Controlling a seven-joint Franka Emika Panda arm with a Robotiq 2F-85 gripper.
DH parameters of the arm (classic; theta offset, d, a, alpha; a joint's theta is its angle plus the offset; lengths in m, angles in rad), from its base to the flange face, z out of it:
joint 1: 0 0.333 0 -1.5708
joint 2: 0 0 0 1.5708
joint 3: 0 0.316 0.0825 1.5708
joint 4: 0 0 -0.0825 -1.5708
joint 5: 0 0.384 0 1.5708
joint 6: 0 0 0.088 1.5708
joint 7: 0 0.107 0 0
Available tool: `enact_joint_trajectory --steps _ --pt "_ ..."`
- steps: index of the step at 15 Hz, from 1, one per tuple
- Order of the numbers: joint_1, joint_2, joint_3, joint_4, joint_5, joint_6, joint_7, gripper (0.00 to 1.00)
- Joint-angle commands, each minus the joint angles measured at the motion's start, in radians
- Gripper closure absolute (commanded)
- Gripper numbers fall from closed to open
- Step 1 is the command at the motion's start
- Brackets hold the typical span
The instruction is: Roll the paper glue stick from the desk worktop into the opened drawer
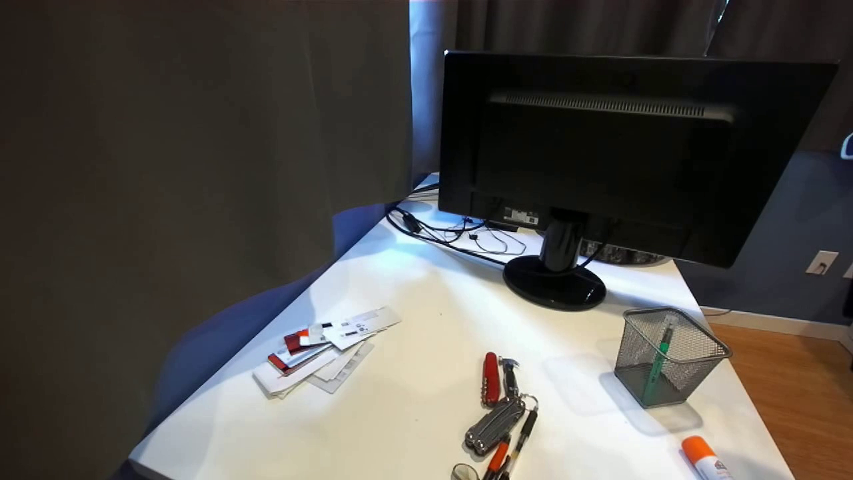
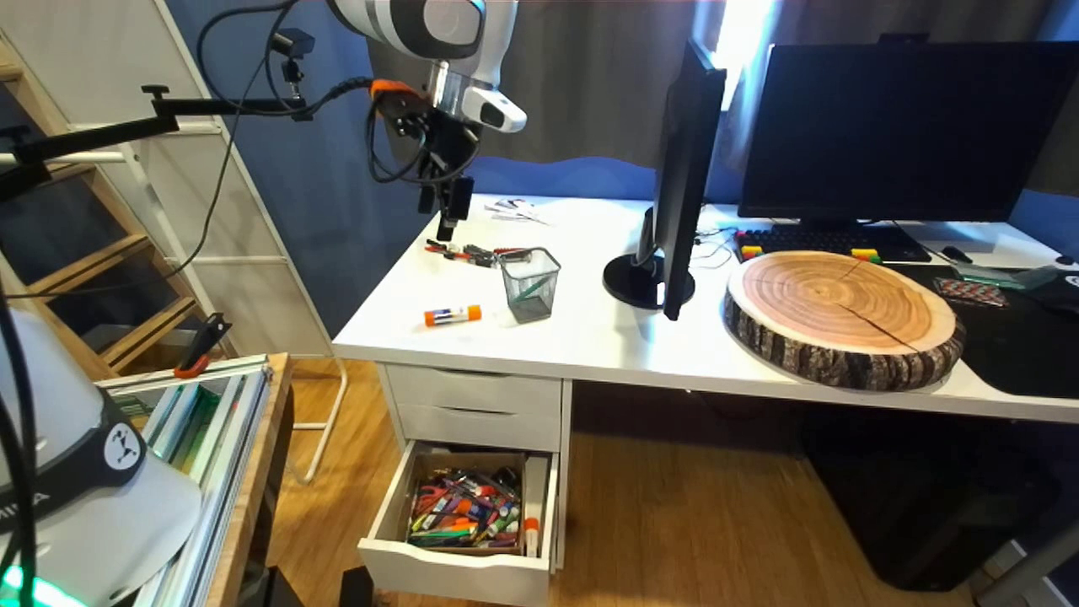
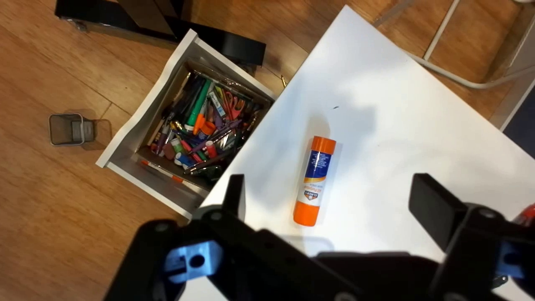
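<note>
The paper glue stick (image 3: pixel 314 179) lies on its side on the white desk worktop (image 3: pixel 384 83), with orange ends and a blue-white label. It shows in both exterior views (image 2: pixel 453 315), cut off by the bottom edge in one of them (image 1: pixel 705 460). The opened drawer (image 2: pixel 464 573) is below the worktop's front edge; in the wrist view the drawer (image 3: pixel 141 113) is left of the worktop edge. My gripper (image 2: pixel 445 211) hangs above the worktop, apart from the glue stick. Its jaws (image 3: pixel 329 190) are wide open with nothing held.
A mesh cup (image 2: pixel 529 287) with a green pen stands near the glue stick. Pens and multi-tools (image 1: pixel 496 427) lie farther back. A monitor (image 2: pixel 691 169) and a wood slice (image 2: pixel 843 295) stand along the desk. Cards (image 1: pixel 326 353) lie by the curtain. The drawer holds a box of pens (image 3: pixel 209 125).
</note>
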Motion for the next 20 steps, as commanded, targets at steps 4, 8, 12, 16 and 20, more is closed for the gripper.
enact_joint_trajectory --steps 4,8,12,16,20 --pt "0.020 0.059 0.005 -0.018 0.034 0.141 -0.057 0.00" --pt "0.057 0.155 0.003 -0.057 0.008 0.363 0.007 0.00" --pt "0.094 0.235 -0.023 -0.063 0.002 0.467 0.095 0.00" --pt "0.128 0.300 -0.052 -0.036 -0.003 0.488 0.166 0.00" --pt "0.165 0.348 -0.096 -0.009 -0.021 0.454 0.223 0.00"
